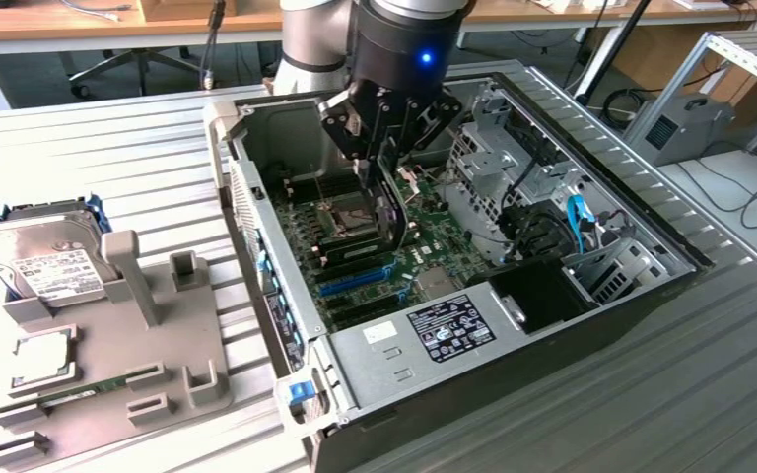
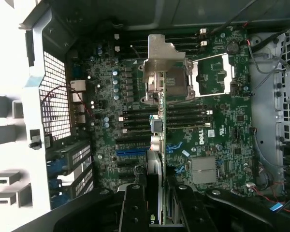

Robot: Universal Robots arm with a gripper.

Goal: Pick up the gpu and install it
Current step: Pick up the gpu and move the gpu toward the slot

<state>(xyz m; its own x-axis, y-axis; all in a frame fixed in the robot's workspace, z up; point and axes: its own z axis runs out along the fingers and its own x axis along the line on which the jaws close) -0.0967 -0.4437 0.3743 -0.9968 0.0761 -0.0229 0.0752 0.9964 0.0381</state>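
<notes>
My gripper [image 1: 385,148] hangs inside the open computer case [image 1: 240,148], shut on the gpu [image 1: 390,212], which points down toward the motherboard [image 1: 425,251]. In the wrist view the gpu [image 2: 160,140] is seen edge-on between my fingers [image 2: 135,208], with its silver end bracket [image 2: 164,58] at the far end over the CPU socket area. The card floats above the board, apart from the blue expansion slot [image 2: 130,152] that lies beside it.
A grey holder tray [image 1: 155,335] at the exterior view's left carries a silver hard drive [image 1: 43,261], a CPU chip [image 1: 43,355] and a RAM stick [image 1: 83,389]. Inside the case are drive cages [image 1: 497,168], a blue cable [image 1: 576,222] and loose wires.
</notes>
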